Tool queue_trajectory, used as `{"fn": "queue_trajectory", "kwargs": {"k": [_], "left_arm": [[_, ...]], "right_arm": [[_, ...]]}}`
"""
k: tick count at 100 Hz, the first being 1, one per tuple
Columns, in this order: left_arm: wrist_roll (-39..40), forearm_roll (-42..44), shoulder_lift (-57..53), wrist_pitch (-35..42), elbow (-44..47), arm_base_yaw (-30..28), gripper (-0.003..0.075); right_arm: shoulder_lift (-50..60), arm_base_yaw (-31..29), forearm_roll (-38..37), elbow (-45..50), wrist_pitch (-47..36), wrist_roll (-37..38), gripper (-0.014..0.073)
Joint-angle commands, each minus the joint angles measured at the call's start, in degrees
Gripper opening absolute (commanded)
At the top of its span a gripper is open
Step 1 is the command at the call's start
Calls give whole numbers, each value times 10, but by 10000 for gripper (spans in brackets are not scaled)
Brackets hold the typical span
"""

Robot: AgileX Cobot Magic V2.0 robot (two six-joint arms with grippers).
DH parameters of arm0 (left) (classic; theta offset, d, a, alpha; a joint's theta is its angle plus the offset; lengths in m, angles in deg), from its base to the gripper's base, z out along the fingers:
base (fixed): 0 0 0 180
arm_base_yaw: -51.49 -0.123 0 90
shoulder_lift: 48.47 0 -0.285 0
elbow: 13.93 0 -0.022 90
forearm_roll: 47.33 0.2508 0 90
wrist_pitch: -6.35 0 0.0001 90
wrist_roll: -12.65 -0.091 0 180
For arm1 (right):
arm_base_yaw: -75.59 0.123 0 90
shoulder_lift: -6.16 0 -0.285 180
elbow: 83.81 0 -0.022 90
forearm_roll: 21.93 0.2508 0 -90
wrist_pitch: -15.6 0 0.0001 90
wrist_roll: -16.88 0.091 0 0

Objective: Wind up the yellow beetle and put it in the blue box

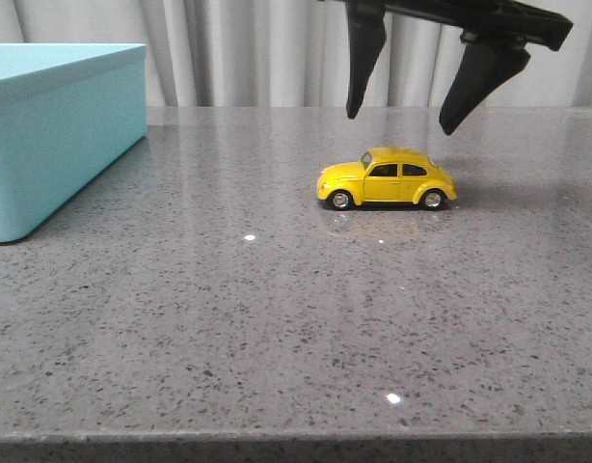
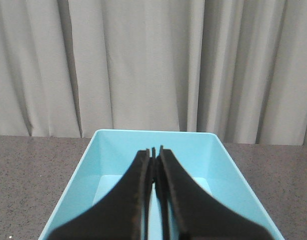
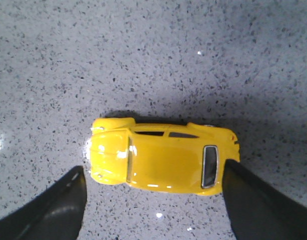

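From my seat the yellow beetle (image 1: 387,180) stands alone on the grey worktop (image 1: 277,318), with bare surface all round it. My right end effector (image 1: 402,114) hangs spread just above the beetle, one finger (image 3: 48,210) off its nose and the other off its tail, neither touching. The blue box (image 1: 55,135) sits well apart, on the beetle's nose side. My left end effector (image 2: 154,155) is pressed together above the box's open interior, the curtain (image 2: 153,65) behind it
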Motion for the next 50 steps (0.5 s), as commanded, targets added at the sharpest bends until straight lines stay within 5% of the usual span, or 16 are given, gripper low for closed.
{"fn": "queue_trajectory", "kwargs": {"k": [1, 50], "left_arm": [[2, -3, 7, 47, -22, -1, -19], [2, -3, 7, 46, -22, -1, -19]], "right_arm": [[18, 0, -6, -20, -13, 7, 562], [-11, 0, -15, -20, -9, 20, 562]]}}
